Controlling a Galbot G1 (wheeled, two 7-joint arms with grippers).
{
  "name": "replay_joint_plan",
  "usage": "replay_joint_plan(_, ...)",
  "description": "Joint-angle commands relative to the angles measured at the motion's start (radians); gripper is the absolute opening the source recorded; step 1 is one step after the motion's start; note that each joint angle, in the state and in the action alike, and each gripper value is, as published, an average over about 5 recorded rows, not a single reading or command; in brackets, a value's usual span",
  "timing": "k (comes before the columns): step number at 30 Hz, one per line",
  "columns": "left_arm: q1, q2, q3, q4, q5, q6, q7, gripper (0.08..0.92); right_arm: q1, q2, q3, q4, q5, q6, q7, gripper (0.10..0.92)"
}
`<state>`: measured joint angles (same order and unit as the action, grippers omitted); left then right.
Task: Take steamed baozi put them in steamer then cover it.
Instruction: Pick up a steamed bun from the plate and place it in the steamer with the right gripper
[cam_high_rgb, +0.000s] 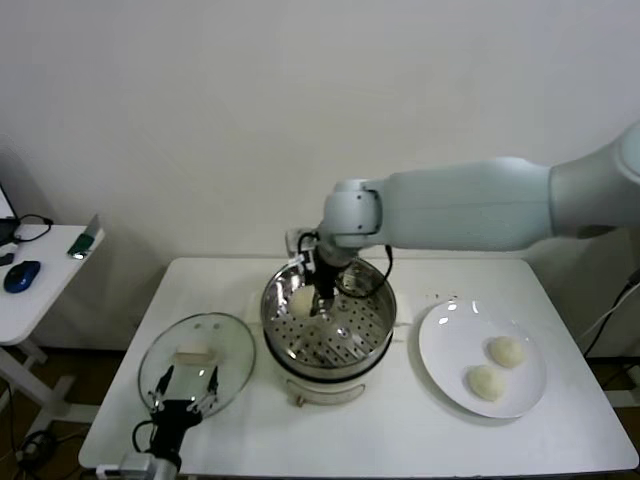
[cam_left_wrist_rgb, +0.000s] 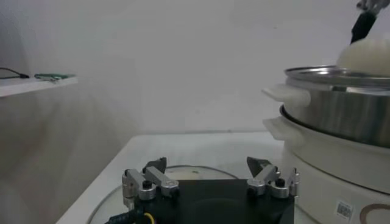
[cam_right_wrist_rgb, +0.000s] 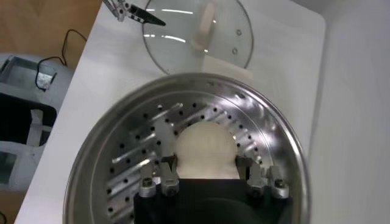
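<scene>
The right arm is reaching in from the right across the white table (cam_high_rgb: 400, 440), and its gripper (cam_high_rgb: 312, 298) is hanging over the steamer (cam_high_rgb: 330, 355), inside the rim on the far left side. Its fingers (cam_right_wrist_rgb: 168, 180) are clamped on either side of a bun (cam_right_wrist_rgb: 206, 149), gripping it above the hole-dotted tray (cam_right_wrist_rgb: 146, 131). From the wrist, the bun is sitting squarely between the two fingertips with the tray spread out under it. I cannot tell whether the bun is touching the tray or hanging just above it. In the left wrist view the same bun is showing above the steamer's rim.

The steamer is standing in the middle of the table on its white base (cam_high_rgb: 325, 392), with no lid on it.

The lid (cam_high_rgb: 200, 355) is lying flat on the table just left of the steamer, handle (cam_high_rgb: 193, 354) up. The left gripper (cam_high_rgb: 183, 395) is hovering at the lid's near edge, well above the glass, with its jaws spread wide and nothing between them. Its fingers (cam_left_wrist_rgb: 147, 183) are pointing toward the far side of the table, not touching the handle.

To the right of the steamer a white plate (cam_high_rgb: 440, 345) is sitting on the table, apart from the pot. Two buns (cam_high_rgb: 506, 351) are resting on it, side by side toward its right half, one a little nearer than the other.

A small side table (cam_high_rgb: 35, 290) is standing off to the left, apart from the main one.
</scene>
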<state>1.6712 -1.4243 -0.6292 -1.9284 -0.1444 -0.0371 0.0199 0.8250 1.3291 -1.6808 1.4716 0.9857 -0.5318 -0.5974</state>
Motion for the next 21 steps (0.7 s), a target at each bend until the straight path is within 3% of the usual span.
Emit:
replay_joint_plan(1, -0.002, -0.001, 0.0, 0.003, 0.002, -0.001, 0.0, 0.823, -0.099, 0.074, 0.017, -0.062, -0.02, -0.03, 0.045, 0.645)
replay_joint_plan(17, -0.003, -0.002, 0.003, 0.009, 0.003, -0.005, -0.001, 0.823, -0.139, 0.094, 0.02, -0.14, -0.079, -0.03, 0.056, 0.648)
replay_joint_plan(21, -0.003, -0.002, 0.004, 0.01, 0.003, -0.006, -0.001, 0.823, -0.138, 0.092, 0.022, -0.134, -0.08, -0.026, 0.056, 0.694)
